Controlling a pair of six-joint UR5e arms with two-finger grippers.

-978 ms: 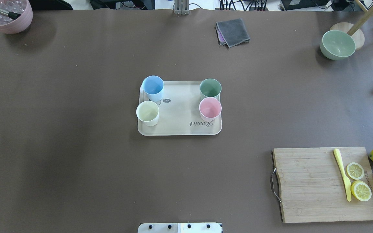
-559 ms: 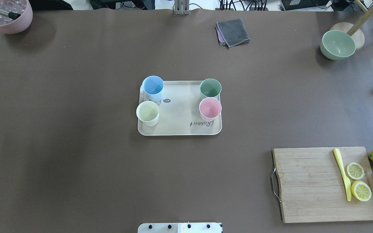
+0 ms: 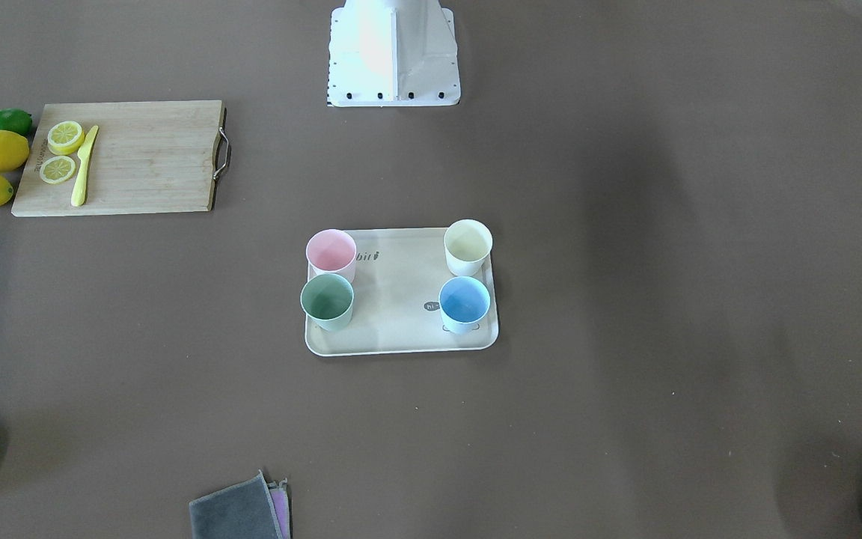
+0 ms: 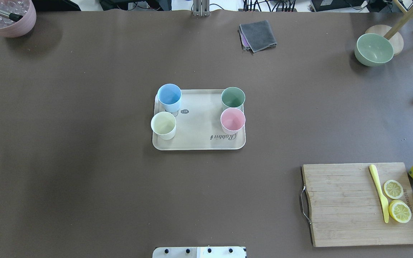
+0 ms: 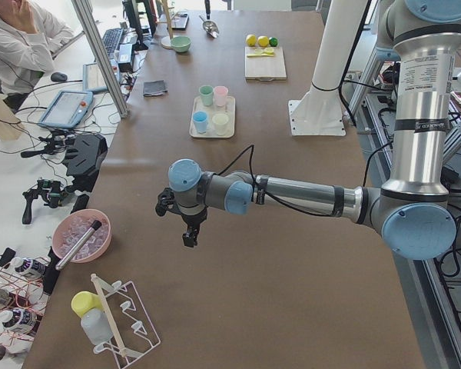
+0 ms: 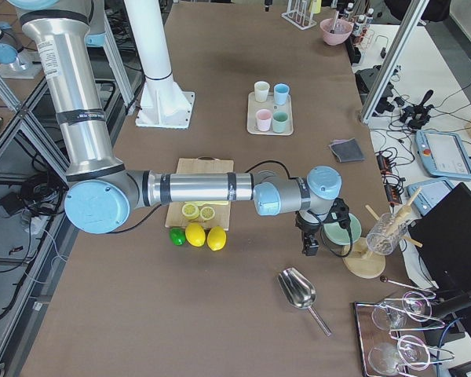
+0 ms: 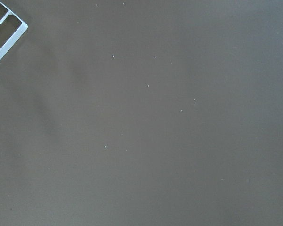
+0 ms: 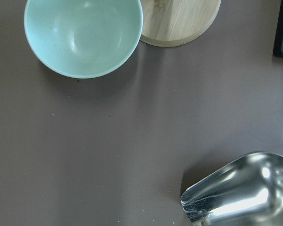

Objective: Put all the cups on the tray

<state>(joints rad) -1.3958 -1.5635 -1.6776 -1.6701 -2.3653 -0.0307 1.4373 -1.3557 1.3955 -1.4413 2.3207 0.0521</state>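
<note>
The cream-beige tray (image 4: 199,138) lies mid-table. All four cups stand upright on it: light blue (image 4: 169,96), cream-white (image 4: 163,124), sage green (image 4: 233,97) and pink (image 4: 232,120). They also show in the front-facing view, on the tray (image 3: 401,333). My left gripper (image 5: 189,234) hangs over bare table far to the left, seen well only in the exterior left view. My right gripper (image 6: 310,245) hangs far to the right, near the green bowl. I cannot tell whether either is open or shut. Neither holds anything that I can see.
A bamboo cutting board (image 4: 342,204) with lemon slices and a yellow knife lies front right, with whole lemons beside it. A green bowl (image 4: 374,49) and a metal scoop (image 8: 240,193) are far right. A grey cloth (image 4: 257,35) lies at the back. A pink bowl (image 4: 9,19) stands back left.
</note>
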